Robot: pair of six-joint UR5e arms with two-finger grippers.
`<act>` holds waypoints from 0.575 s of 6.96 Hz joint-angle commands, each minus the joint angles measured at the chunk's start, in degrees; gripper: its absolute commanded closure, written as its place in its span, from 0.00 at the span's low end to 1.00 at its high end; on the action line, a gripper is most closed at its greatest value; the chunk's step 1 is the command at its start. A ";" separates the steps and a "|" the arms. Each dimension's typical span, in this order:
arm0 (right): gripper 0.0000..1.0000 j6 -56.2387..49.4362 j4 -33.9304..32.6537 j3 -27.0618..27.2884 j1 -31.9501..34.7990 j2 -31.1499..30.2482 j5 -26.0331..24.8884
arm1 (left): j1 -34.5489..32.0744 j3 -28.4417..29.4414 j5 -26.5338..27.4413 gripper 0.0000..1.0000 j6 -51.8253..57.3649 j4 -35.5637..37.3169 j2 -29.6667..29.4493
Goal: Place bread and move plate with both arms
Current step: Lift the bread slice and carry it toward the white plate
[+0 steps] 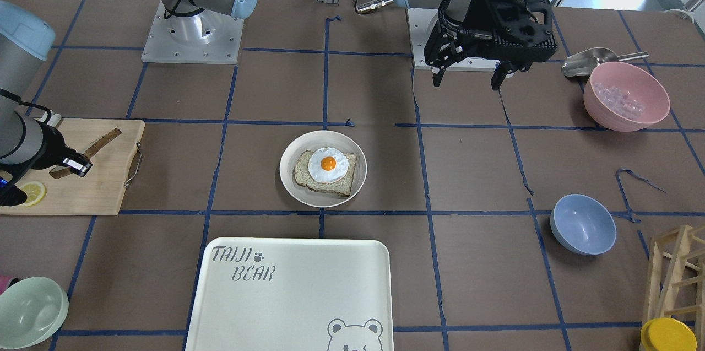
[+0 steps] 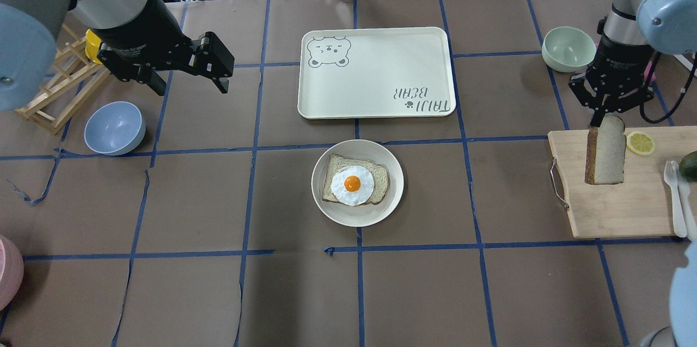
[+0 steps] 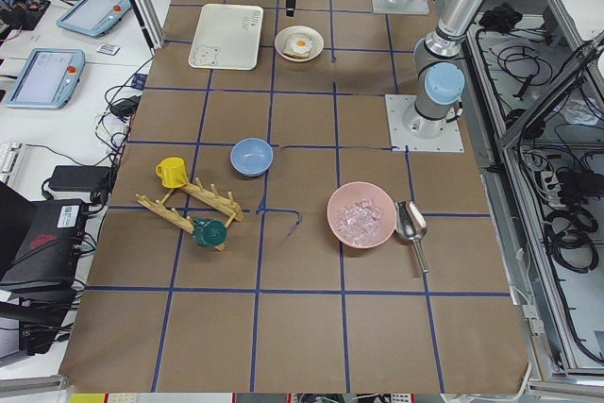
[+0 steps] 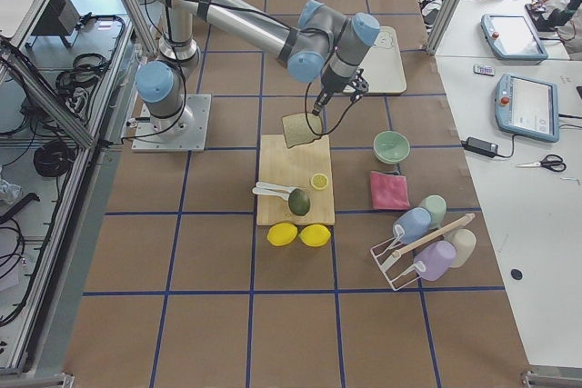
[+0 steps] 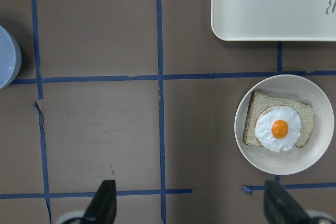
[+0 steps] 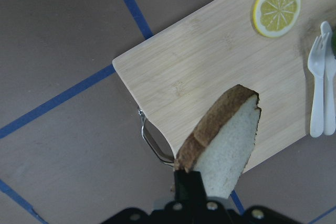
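The bread (image 2: 605, 152), a speckled slice with a dark crust, hangs on edge from my right gripper (image 2: 603, 118), which is shut on its top, a little above the cutting board (image 2: 615, 202). It also shows in the right wrist view (image 6: 227, 142) and the exterior right view (image 4: 298, 130). The round cream plate (image 2: 356, 217) sits mid-table and holds a smaller slice topped with a fried egg (image 2: 352, 185). My left gripper (image 2: 188, 83) is open and empty, high over the table to the plate's left; the plate (image 5: 278, 164) shows at the right of its wrist view.
The TAIJI BEAR tray (image 2: 375, 72) lies just beyond the plate. A lemon slice (image 2: 640, 143) and white cutlery (image 2: 675, 194) lie on the cutting board. A green bowl (image 2: 568, 48), a blue bowl (image 2: 114, 127), a wooden rack (image 2: 60, 91) and a pink bowl (image 1: 626, 96) stand around.
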 commanded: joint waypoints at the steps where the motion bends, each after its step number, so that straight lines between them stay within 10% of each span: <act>1: 1.00 9.01 7.15 -6.21 8.30 -0.12 1.59 | 0.00 -0.03 0.00 0.00 0.04 0.01 0.02; 4: 1.00 34.10 5.76 -7.10 22.11 1.46 15.07 | 0.00 -0.20 0.08 0.00 0.04 0.10 -0.07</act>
